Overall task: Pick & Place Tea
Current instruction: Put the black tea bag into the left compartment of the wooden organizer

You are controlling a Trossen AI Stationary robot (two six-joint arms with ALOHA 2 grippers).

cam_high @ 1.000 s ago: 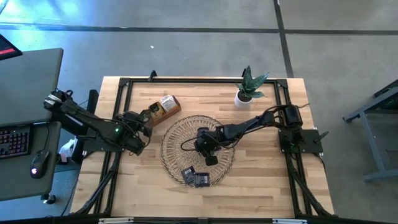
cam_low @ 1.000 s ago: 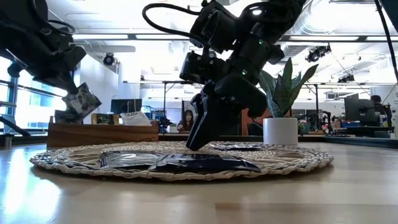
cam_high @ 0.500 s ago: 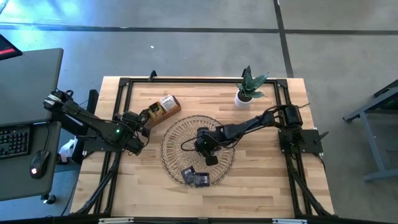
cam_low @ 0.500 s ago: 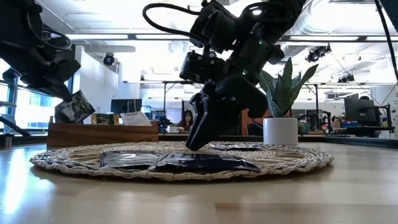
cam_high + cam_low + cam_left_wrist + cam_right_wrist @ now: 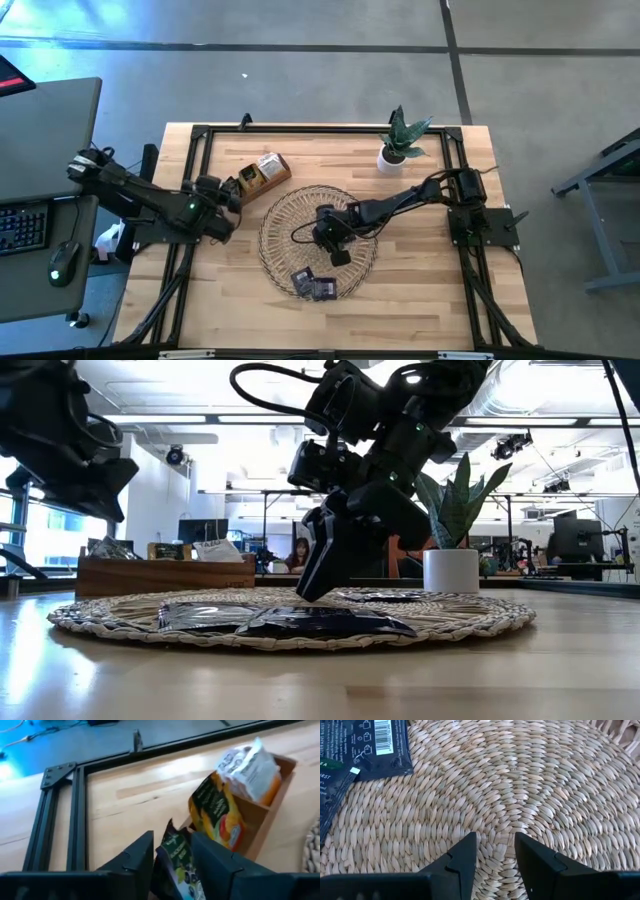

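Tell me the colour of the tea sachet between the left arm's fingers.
Dark green and black with white lettering; the sachet shows best in the left wrist view.

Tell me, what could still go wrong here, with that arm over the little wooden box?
The dark sachet sits between the left gripper's parted jaws at the end of the wooden box; it might land outside or prop on the edge rather than drop in. The sachets already in the box stand tilted and crowded, so pulling away could knock them. Over the woven tray, the right gripper stands open above bare weave, so closing there might catch nothing.
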